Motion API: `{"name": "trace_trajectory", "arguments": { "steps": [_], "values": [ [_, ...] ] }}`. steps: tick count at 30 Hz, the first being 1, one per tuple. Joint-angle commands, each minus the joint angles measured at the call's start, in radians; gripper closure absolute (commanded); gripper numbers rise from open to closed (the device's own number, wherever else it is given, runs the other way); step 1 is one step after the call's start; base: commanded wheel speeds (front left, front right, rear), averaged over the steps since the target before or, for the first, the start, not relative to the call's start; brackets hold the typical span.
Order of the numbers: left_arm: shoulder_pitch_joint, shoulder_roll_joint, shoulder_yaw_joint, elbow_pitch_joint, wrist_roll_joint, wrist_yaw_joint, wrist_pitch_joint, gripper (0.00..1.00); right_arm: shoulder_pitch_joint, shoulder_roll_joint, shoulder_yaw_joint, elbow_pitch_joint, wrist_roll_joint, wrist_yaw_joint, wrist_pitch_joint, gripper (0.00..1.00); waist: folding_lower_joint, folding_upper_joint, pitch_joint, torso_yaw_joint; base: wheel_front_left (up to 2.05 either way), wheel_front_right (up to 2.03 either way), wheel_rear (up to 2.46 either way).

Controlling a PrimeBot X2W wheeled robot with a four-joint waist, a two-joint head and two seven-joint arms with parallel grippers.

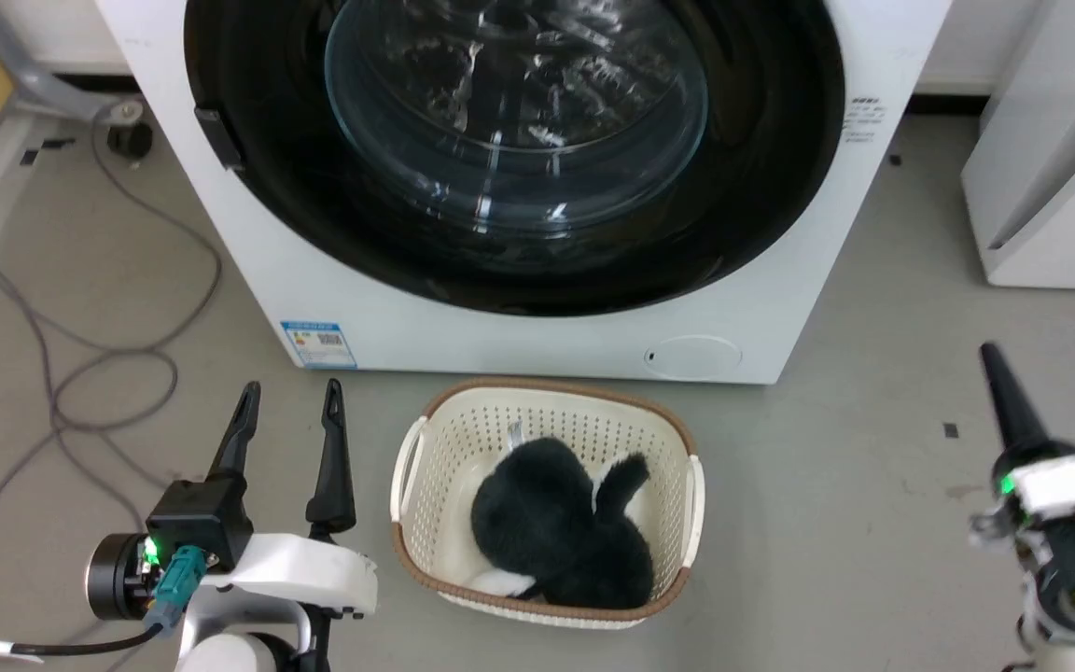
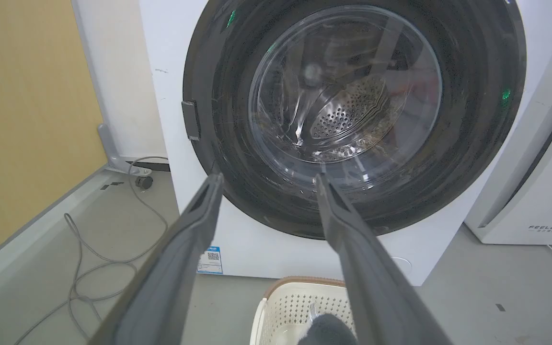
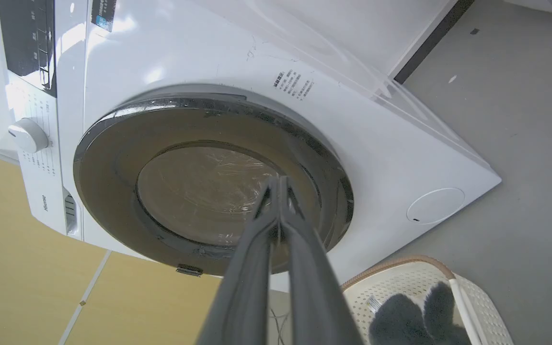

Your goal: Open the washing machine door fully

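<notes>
**Head view.**
- White front-loading washing machine (image 1: 537, 327): stands on the grey floor (image 1: 873, 485), its front facing the robot.
- Large round glossy black washing machine door with a clear glass bowl centre (image 1: 761, 187): shut flat against that front and nearly as wide as it.
- Cream perforated plastic basket with a brown rim (image 1: 404, 485): near the machine's foot, with a dark furry item (image 1: 556, 541) inside.
- Open floor lies on either side of the basket (a grey cable (image 1: 62, 373) loops at the left, and a white appliance (image 1: 1051, 187) stands off to the right).
- Left gripper (image 1: 293, 386): low left, fingers spread, nothing between them.
- Right gripper (image 1: 993, 359): low right, fingers pressed together, empty.

**Left wrist view.**
- The door lies ahead, clear of the spread fingers.
- A small dark latch tab (image 2: 190, 120) sits on its left edge.
- The perforated steel drum (image 2: 348, 115) shows through the glass.

**Right wrist view.**
- The door rim is seated flush all round.
- A round filter cover (image 3: 435, 205) sits beside it on the white front.
</notes>
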Motion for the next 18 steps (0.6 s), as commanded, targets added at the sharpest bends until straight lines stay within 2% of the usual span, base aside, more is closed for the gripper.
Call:
{"name": "trace_trajectory", "arguments": {
  "steps": [1,18],
  "values": [
    [-0.018,0.001,-0.003,-0.004,-0.007,0.002,-0.011,0.00,-0.038,-0.013,-0.014,0.019,0.043,0.001,0.007,1.00,-0.0001,0.0000,0.013,0.007,0.00,0.00,0.00],
    [-0.077,0.001,-0.020,-0.020,-0.043,0.013,-0.047,0.00,-0.337,-0.085,-0.090,0.163,0.261,0.001,0.049,1.00,-0.0001,0.0000,0.122,0.039,0.00,0.00,0.00]
  ]
}}
